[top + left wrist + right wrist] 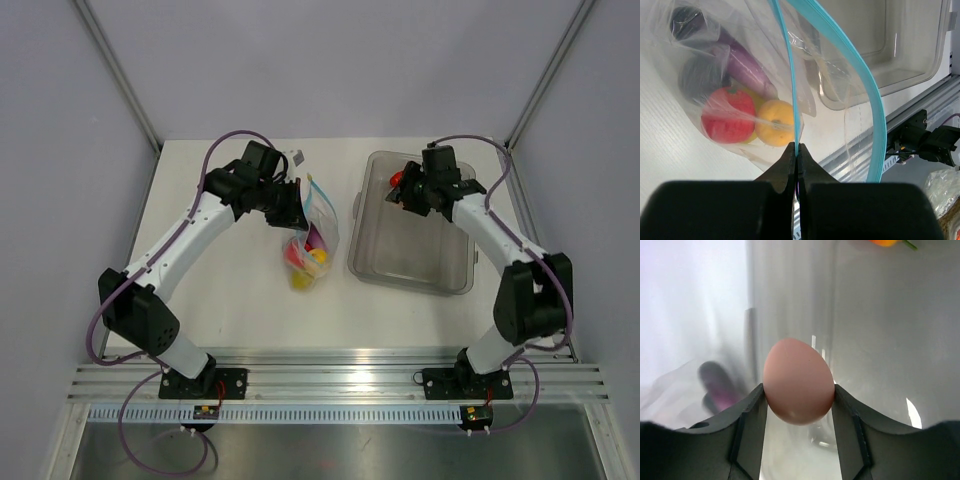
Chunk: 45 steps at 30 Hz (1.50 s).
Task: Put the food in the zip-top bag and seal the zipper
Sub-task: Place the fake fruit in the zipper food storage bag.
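- Grey-walled cell; white bench carries the work, with both arm bases along its near edge.
- Left gripper: fingers pressed together on one lip of the bag, right on the zipper, holding that edge up.
- The bag sits near the middle of the bench, just left of the bin. Its lower part rests on the bench.
- Bag mouth: the two blue strips stand apart in the left wrist view, so it is open and not sealed.
- Already bagged, as far as can be seen: a red piece, a yellow one, the eggplant and a dark piece. The crinkled plastic prevents a full count.
- Right gripper: clamped on a pink egg-shaped piece, over the far left corner of the bin.
- An orange piece shows at the top edge of the right wrist view, inside the bin. Any other food there cannot be made out.
- Assessment: filling is partly done. The pink piece needs carrying to the bag, the orange one follows, and the zipper is yet to be closed.
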Available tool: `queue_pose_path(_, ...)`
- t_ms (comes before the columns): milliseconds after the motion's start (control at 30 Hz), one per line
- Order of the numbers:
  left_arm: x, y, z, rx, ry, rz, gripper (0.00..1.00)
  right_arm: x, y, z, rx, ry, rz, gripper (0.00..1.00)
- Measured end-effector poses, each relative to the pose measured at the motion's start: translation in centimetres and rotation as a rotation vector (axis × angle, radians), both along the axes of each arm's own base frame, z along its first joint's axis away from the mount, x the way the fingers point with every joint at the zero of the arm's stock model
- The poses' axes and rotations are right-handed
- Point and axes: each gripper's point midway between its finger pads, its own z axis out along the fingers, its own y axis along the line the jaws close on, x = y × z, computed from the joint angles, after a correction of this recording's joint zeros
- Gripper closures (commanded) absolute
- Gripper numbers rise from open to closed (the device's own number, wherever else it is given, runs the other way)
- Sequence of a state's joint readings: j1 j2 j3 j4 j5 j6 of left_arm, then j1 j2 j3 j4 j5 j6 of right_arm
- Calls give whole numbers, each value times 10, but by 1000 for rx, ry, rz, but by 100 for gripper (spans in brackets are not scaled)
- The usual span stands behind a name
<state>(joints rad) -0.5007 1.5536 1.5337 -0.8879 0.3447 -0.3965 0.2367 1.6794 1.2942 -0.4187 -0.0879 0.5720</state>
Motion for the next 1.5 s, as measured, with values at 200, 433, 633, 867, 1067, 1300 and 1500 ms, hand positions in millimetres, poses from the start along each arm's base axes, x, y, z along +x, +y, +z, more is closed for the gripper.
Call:
queue_pose_path(200, 2, -1, -1, 0, 1, 0, 100, -56, 50, 98, 26, -200, 160, 62)
queue_pose_path(433, 3, -2, 3, -4, -5, 0, 100, -105, 111, 149, 55, -287, 331, 62)
queue_pose_path(633, 3, -1, 2, -1, -5, 0, 100, -129, 156, 156, 53, -298, 430, 61)
queue_pose_path(867, 2, -1, 4, 0, -8, -3, 100, -137, 185, 131, 25, -245, 490, 48)
queue_pose_path(1067, 3, 0, 15, 2, -32, -18, 100, -126, 192, 103, -32, -181, 480, 14)
queue_pose_path(1300, 3, 3, 22, 14, -54, -35, 100, -117, 179, 109, -92, -210, 427, 23)
queue_pose_path(1500, 9, 5, 30, 30, -75, -22, 100, -88, 109, 134, -120, -281, 230, 23)
